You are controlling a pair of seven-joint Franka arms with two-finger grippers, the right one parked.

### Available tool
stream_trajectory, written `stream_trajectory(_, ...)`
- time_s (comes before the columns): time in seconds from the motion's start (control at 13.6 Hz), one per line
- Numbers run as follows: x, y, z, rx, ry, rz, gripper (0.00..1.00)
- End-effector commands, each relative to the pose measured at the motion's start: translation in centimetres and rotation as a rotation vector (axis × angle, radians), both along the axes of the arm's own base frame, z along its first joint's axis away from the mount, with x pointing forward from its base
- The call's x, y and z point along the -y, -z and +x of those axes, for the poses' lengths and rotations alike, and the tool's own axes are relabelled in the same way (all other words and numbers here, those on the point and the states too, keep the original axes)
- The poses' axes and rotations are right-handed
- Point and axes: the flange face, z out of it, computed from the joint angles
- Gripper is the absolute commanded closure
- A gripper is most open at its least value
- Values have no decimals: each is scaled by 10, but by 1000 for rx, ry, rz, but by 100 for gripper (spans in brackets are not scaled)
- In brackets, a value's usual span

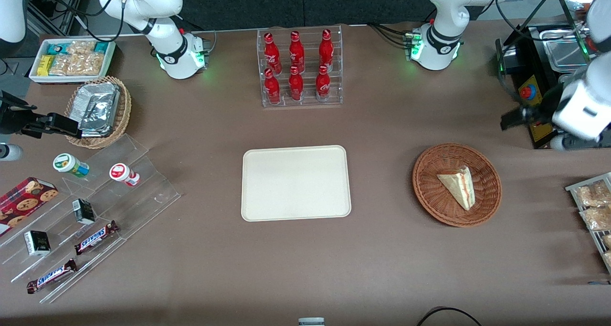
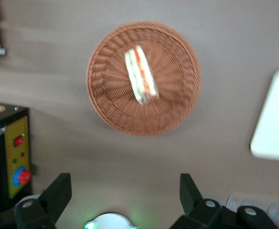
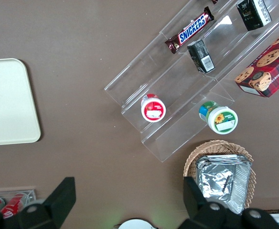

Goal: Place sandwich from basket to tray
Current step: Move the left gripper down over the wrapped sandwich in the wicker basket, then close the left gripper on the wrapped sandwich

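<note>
Front view: the sandwich (image 1: 458, 186) is seen lying in the basket (image 1: 457, 184), a pale wedge with its orange-red and green cut edge turned toward the working arm's end of the table and its point aimed toward the tray (image 1: 296, 183). The basket rests on the brown table (image 1: 382, 268), well apart from the tray, which sits flat at the middle of the table with nothing on it. The gripper (image 1: 518, 118) is held above the table near the basket, farther from the front camera than it, and touches neither basket nor sandwich. From the left wrist camera the sandwich (image 2: 141, 75) is seen blurred inside the basket (image 2: 144, 78), a corner of the tray (image 2: 275, 119) shows at the frame's edge, and the gripper (image 2: 123, 191) is shown with its two dark fingers (image 2: 58, 193) spread wide, nothing between them. A clear rack of red bottles (image 1: 299, 66) stands farther from the front camera than the tray. Toward the parked arm's end, a stepped acrylic display (image 1: 90, 206) carries Snickers bars (image 1: 95, 236) and small cups; a tan basket of foil packets (image 1: 100, 110) and a white box of snacks (image 1: 71, 60) lie farther from the camera than it.
</note>
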Motion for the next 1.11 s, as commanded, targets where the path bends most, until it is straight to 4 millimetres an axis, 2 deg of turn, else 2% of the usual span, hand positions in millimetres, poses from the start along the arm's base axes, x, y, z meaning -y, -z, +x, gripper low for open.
stream_trajectory(0.0,10,55,18,30,-174,58,0)
stream_trajectory(0.29,10,130,22,111,-451,78,0)
stream_trajectory(0.59,9,204,-8,162,-438,80,0)
stream_trajectory(0.88,9,245,-22,223,-427,60,0)
stream_trajectory(1.03,10,251,-23,226,-425,58,0)
